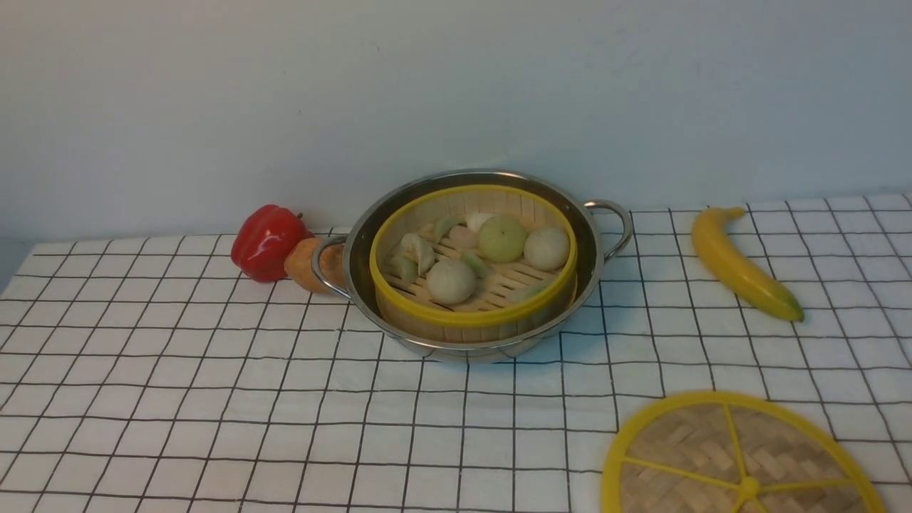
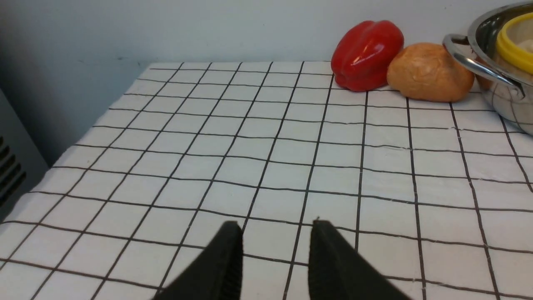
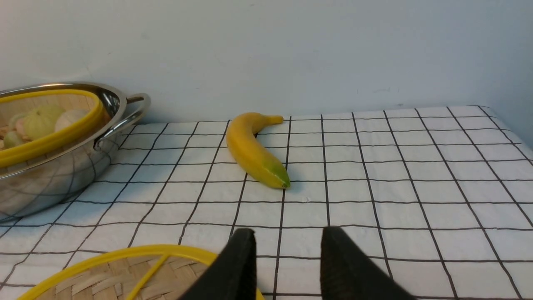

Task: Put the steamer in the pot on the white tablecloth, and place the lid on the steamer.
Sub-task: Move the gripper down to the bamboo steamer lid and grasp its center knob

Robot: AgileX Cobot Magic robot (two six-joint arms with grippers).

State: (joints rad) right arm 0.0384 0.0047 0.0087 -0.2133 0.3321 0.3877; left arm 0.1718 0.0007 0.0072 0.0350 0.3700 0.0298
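Note:
The bamboo steamer (image 1: 474, 263) with yellow rim, holding pale green and white buns, sits inside the shiny steel pot (image 1: 570, 214) at the back middle of the white tablecloth (image 1: 214, 399). The woven lid (image 1: 741, 459) with yellow rim and spokes lies flat at the front right, partly cut off by the frame edge. Neither gripper shows in the front view. In its wrist view my left gripper (image 2: 275, 227) hangs open over bare cloth, left of the pot (image 2: 499, 75). My right gripper (image 3: 287, 233) stands open over the cloth, beside the lid's rim (image 3: 137, 252).
A red bell pepper (image 1: 267, 241) and an orange-brown lump (image 1: 313, 265) sit against the pot's left handle. A yellow banana (image 1: 741, 263) lies right of the pot. The wall stands close behind. The cloth's left edge (image 2: 95, 125) drops off near a grey panel.

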